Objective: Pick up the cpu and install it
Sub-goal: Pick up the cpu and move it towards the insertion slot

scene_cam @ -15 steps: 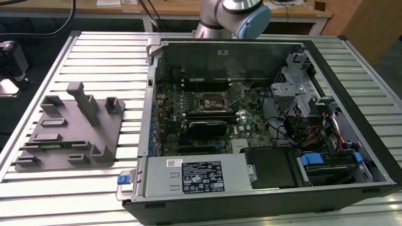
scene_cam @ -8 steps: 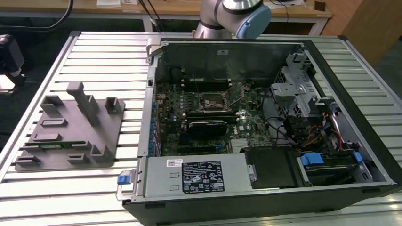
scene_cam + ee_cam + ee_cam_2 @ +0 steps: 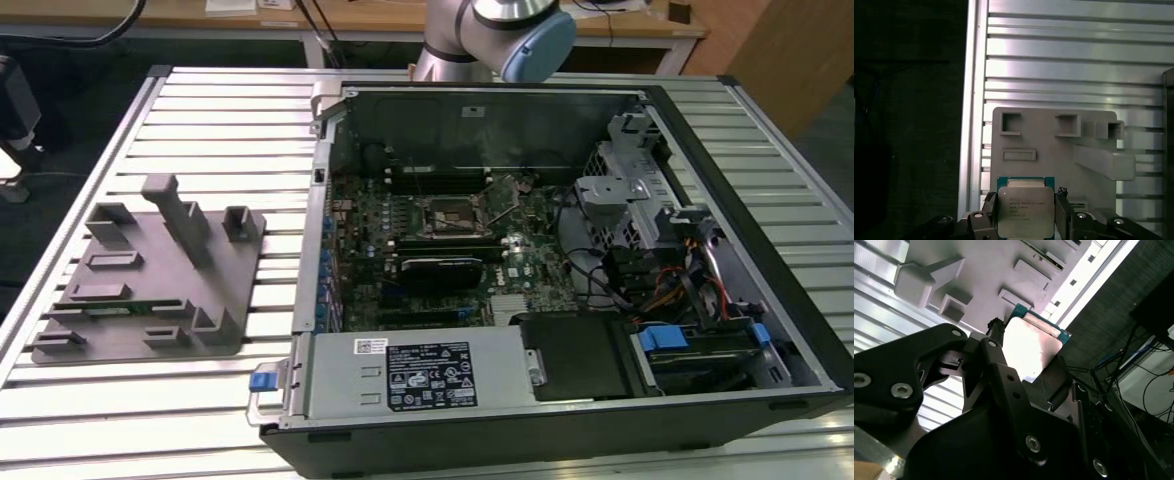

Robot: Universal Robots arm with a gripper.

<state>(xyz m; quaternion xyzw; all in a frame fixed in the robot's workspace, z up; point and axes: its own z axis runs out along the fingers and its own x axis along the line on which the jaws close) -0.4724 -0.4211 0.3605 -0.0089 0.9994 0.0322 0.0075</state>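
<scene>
Right, the black two-fingered gripper [image 3: 1026, 212] has the cpu [image 3: 1025, 207], that small flat square chip with a silvery metal top and a thin green rim. The jaws are pinched on it from two opposite edges, one dark finger [image 3: 990, 206] hard against each side. In the second wrist view the gripper [image 3: 1026, 362] shows from behind, and the cpu [image 3: 1030, 345] sits bright between the fingertips, its green corner catching the light.

The chip is over the pale grey moulded fixture plate [image 3: 1054, 150], with its raised blocks and square pockets; it is held well clear of the plate, not touching it. The plate rests on the ribbed aluminium table [image 3: 1064, 60].

In the exterior view that grey plate [image 3: 147, 285] lies on the exterior view's left of the open black computer case [image 3: 747, 130]. Inside the case, on the green motherboard [image 3: 534, 265], is the silver-framed square socket [image 3: 447, 213] with its dark centre. The silver and blue robot arm [image 3: 505, 30] rises behind the case.
</scene>
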